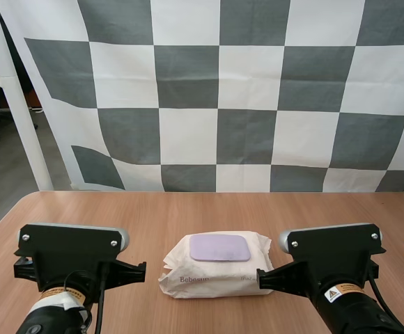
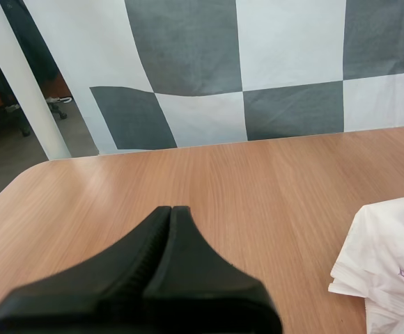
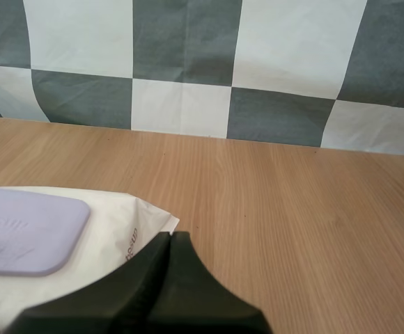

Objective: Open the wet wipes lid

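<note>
The left gripper (image 2: 170, 214) is clenched on nothing, its fingers pressed into one wedge over the bare table (image 2: 209, 174), left of the pack of wet wipes (image 1: 216, 273). The right gripper (image 3: 168, 240) is likewise clenched and empty, just beside the pack's right edge. The pack lies near the table's near edge, between both arms, with its purple lid (image 1: 219, 248) facing up. Open wood stretches beyond it on the far side.

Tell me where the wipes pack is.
In the high view the wet wipes pack lies on the table between the left arm and right arm, nearer the right.
</note>
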### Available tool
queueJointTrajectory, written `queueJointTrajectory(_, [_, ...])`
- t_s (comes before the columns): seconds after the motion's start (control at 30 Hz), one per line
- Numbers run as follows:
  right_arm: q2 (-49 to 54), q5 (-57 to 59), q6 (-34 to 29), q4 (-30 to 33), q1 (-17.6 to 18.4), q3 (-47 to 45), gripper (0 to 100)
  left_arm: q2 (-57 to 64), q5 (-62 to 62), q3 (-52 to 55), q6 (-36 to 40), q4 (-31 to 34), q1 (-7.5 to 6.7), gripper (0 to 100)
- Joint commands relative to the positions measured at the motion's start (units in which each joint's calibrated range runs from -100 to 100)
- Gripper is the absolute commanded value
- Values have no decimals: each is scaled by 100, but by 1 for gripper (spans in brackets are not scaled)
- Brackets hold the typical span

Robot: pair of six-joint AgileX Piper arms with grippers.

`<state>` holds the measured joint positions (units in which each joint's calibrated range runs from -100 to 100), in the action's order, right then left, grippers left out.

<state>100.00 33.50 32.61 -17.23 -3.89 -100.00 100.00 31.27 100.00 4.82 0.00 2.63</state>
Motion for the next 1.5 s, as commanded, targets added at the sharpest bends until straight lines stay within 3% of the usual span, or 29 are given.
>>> queueJointTrajectory(0.0, [0,-170,-1435,1455,615,0,0,0,-188,0,792,0,-358,0])
queueJointTrajectory(0.43, [0,-170,-1435,1455,615,0,0,0,-188,0,792,0,-365,0])
queueJointTrajectory(0.57, [0,-170,-1435,1455,615,0,0,0,-188,0,792,0,-501,0])
queueJointTrajectory(0.7, [0,-170,-1435,1455,615,0,0,0,-188,0,772,0,-502,0])
queueJointTrajectory(0.9, [0,-671,-1435,1498,615,0,0,0,-1057,0,212,485,-502,0])
queueJointTrajectory(1.07, [0,-580,-1390,1583,615,809,0,0,-994,-790,-327,500,-502,0])
queueJointTrajectory(1.33, [0,-580,-1390,1583,615,2345,0,0,-563,-2212,-348,396,-502,0])
queueJointTrajectory(1.47, [0,-598,-1400,1129,615,2624,0,0,-1270,-2391,-336,175,-502,0])
